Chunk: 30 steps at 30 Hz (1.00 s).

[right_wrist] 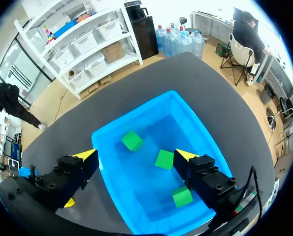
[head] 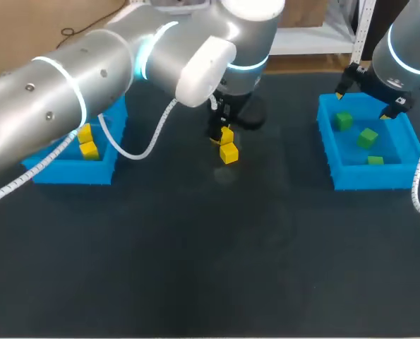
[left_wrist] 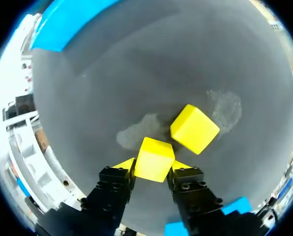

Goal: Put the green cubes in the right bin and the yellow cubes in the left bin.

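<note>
One yellow cube point(left_wrist: 154, 159) sits between the fingers of the left gripper point(left_wrist: 153, 168). Both yellow tips press on it from two opposite sides, so the jaws are clamped on it. If the head view is read as a clock face, this cube is a little off the middle of the table point(head: 195, 268), toward twelve o'clock. A second yellow cube point(left_wrist: 194, 129) lies on the table just ahead of the gripper. In the head view it is at about six o'clock from the held one and very near; I cannot tell whether they touch. The left arm point(head: 90, 70) comes in from about ten o'clock.

The left bin point(head: 68, 171) stands at nine o'clock. It holds a third yellow cube point(head: 85, 132) and a fourth yellow cube point(head: 89, 149), close together.

The right bin point(right_wrist: 132, 116) stands at about two o'clock. In it lie a first green cube point(right_wrist: 132, 140), a middle green cube point(right_wrist: 164, 159) and a last green cube point(right_wrist: 182, 196), each apart from the others. The right gripper point(right_wrist: 136, 156) hangs above this bin, at its twelve o'clock side, with its jaws wide apart.
</note>
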Each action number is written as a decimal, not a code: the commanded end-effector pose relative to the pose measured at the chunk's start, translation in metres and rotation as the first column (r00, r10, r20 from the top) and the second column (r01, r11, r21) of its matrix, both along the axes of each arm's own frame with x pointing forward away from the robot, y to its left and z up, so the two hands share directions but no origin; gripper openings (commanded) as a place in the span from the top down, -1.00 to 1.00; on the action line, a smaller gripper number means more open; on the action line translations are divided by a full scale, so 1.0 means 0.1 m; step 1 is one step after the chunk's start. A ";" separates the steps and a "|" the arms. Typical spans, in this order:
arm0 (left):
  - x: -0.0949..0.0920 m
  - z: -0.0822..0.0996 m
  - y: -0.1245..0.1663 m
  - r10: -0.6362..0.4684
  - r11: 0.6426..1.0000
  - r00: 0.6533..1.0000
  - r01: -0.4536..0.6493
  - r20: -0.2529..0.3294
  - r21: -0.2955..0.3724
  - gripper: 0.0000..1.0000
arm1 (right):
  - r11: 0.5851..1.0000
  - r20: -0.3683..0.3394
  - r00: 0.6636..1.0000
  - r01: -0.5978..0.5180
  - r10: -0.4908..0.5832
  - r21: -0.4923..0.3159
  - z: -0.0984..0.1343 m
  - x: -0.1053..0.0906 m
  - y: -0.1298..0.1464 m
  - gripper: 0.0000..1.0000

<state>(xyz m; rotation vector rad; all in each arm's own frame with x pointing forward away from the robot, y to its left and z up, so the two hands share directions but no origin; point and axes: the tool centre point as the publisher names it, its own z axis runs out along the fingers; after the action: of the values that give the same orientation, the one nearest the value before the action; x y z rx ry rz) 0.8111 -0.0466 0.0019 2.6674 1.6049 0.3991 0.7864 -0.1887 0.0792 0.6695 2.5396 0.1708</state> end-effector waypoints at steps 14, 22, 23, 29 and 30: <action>0.20 1.09 1.40 0.572 0.804 0.801 -0.502 0.179 -0.319 1.00 | 1.000 0.003 1.000 0.002 -0.002 -0.002 -0.01 0.00 0.00 -1.00; 0.07 1.24 2.38 0.759 0.648 0.612 -0.681 0.221 -0.342 1.00 | 1.000 0.003 1.000 0.002 -0.002 -0.002 -0.01 0.00 0.00 -1.00; 0.03 1.22 2.54 0.785 0.619 0.571 -0.710 0.240 -0.336 1.00 | 1.000 0.003 1.000 0.002 -0.002 -0.002 -0.01 0.00 0.00 -1.00; -0.16 1.02 3.07 0.865 0.496 0.434 -0.818 0.254 -0.292 1.00 | 1.000 0.003 1.000 0.002 -0.002 -0.002 -0.01 0.00 0.00 -1.00; -0.19 0.98 3.12 0.868 0.488 0.427 -0.827 0.254 -0.279 1.00 | 1.000 0.003 1.000 0.002 -0.002 -0.002 -0.01 0.00 0.00 -1.00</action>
<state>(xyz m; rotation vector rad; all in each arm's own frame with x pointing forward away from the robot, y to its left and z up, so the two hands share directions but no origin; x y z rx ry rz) 0.8186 0.2229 0.1052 1.5682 2.5456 0.5437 0.7864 -0.1887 0.0792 0.6695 2.5396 0.1708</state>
